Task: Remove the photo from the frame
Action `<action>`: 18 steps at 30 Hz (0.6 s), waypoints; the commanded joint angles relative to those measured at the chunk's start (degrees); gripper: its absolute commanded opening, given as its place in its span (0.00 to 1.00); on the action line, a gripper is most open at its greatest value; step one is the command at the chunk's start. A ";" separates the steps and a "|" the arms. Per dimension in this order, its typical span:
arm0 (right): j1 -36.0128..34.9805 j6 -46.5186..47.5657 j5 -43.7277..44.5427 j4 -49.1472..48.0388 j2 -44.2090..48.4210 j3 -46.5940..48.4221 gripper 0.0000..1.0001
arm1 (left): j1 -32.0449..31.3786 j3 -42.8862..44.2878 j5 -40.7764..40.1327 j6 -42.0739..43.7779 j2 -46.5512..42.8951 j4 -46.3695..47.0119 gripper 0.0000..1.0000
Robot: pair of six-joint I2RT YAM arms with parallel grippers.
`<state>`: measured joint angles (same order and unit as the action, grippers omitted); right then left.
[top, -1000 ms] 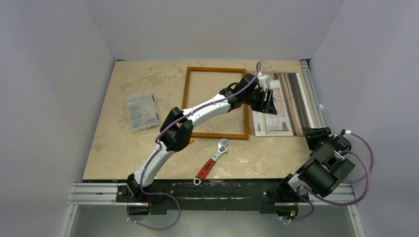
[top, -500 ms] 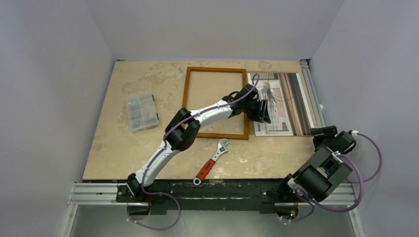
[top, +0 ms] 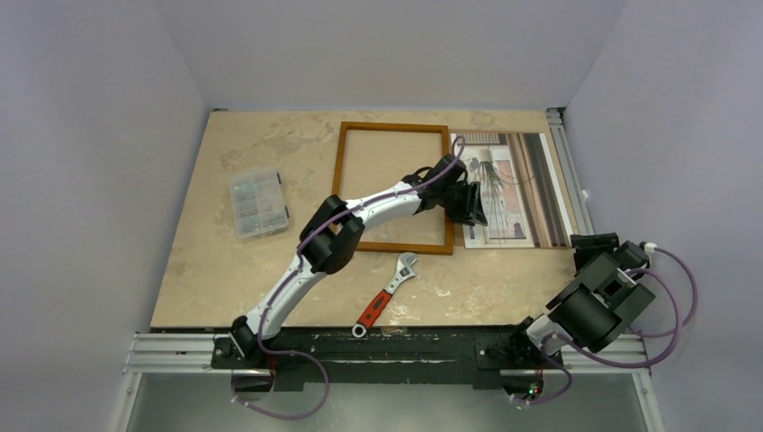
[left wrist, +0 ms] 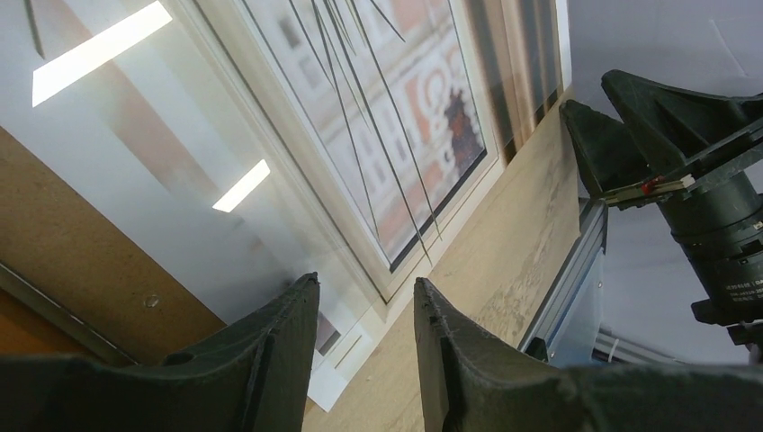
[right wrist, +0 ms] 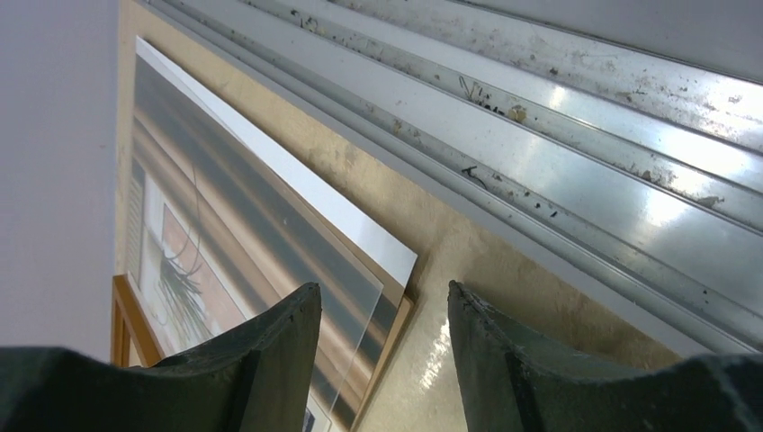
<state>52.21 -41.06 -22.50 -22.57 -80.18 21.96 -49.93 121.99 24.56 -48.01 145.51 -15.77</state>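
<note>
Orange-brown frame [top: 393,128] lies empty, photo [top: 513,180] beside it on the desk [top: 225,270]; left and right jaws gape, empty; some handling still seems left.

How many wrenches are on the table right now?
1. The red-handled wrench lies near the table's front edge, just in front of the frame's near right corner. The left arm covers some tabletop, so another could be hidden.
</note>
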 commanded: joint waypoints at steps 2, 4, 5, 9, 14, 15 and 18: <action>1.34 -4.50 -2.73 -8.77 -4.67 -1.22 0.53 | 0.36 0.07 -0.97 -1.34 -0.63 -0.77 0.41; 1.32 -5.37 -4.13 -11.24 -6.60 -1.21 0.52 | 0.53 0.16 -1.22 -1.52 -0.46 -1.28 0.41; 1.40 -5.37 -4.60 -11.83 -7.42 -1.16 0.52 | 0.61 0.17 -1.32 -1.68 -0.46 -1.68 0.41; 1.34 -6.90 -7.84 -16.78 -10.48 -1.58 0.50 | 0.78 0.33 -1.95 -1.91 -0.23 -2.80 0.40; 1.32 -8.19 -10.20 -20.84 -12.98 -2.09 0.49 | 0.89 0.84 -1.88 -2.14 0.15 -3.42 0.40; 1.33 -8.43 -10.98 -21.61 -13.52 -2.01 0.48 | 0.89 0.85 -2.13 -2.09 0.20 -3.67 0.40; 1.36 -9.10 -12.31 -23.75 -14.50 -2.03 0.45 | 0.89 0.99 -2.13 -2.09 0.40 -3.85 0.40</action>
<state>53.21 -47.37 -31.03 -44.45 -92.73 20.43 -49.52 121.97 23.53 -49.36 145.51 -18.52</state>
